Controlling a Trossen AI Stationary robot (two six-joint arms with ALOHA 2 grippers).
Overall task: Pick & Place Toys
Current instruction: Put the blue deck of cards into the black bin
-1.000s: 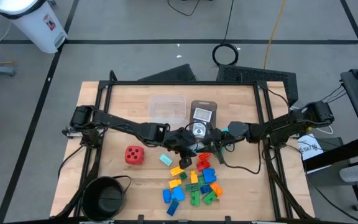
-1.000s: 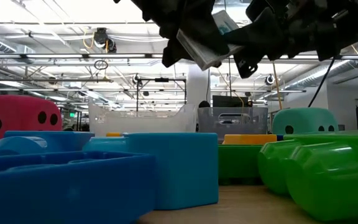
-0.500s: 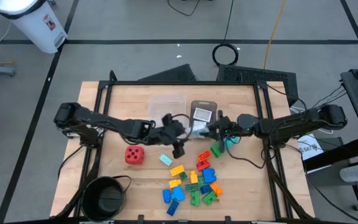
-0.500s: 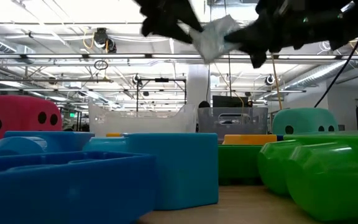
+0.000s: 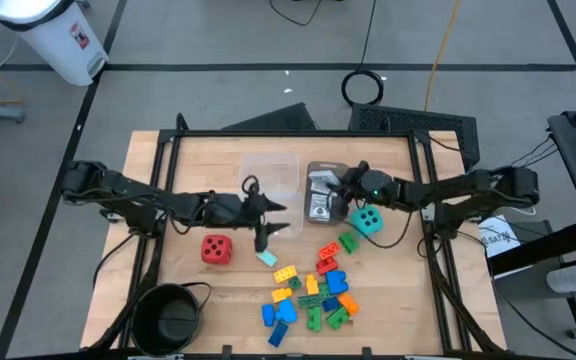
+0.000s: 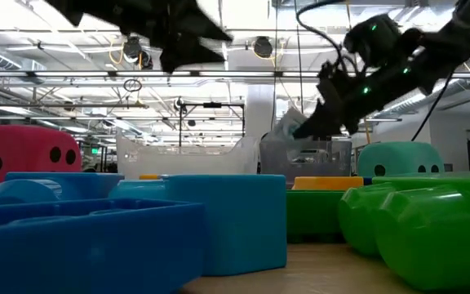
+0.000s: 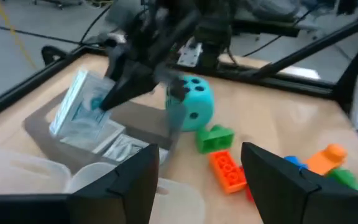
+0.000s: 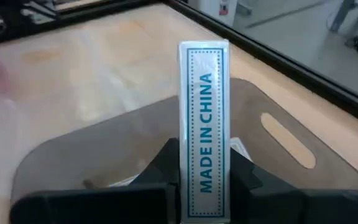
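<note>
the card [image 8: 204, 124] is up in the air, pinched edge-on between the fingers of the right gripper [image 8: 205, 163], its narrow printed side reading "made in china" facing the wrist camera. it hangs right over the grey tray [image 8: 104, 155], and from above the right gripper [image 5: 340, 186] sits at that tray's [image 5: 325, 171] right edge, where more cards [image 5: 319, 207] already lie. the left wrist view catches the same card [image 7: 73, 106] tilted above the tray [image 7: 135, 121], with flat cards [image 7: 120, 148] under it.

just beside the tray, the teal die [image 5: 368, 220] rests on the table, touching nothing but wood, a green brick [image 5: 348, 241] close by and an orange brick [image 7: 227, 171] next to that. the red die [image 5: 216, 249] stands well apart on the left side. a small teal piece [image 5: 267, 257] lies between it and the heap of bricks [image 5: 313, 295] in blue, yellow, green, orange and red, near the front edge.

the left gripper [image 5: 273, 222] hovers over the clear tub [image 5: 269, 172], fingers spread apart and holding nothing; its two dark fingers [image 7: 135, 180] frame the wrist picture wide. the black bowl [image 5: 167, 317] sits at the front left corner of the table [image 5: 198, 165].
</note>
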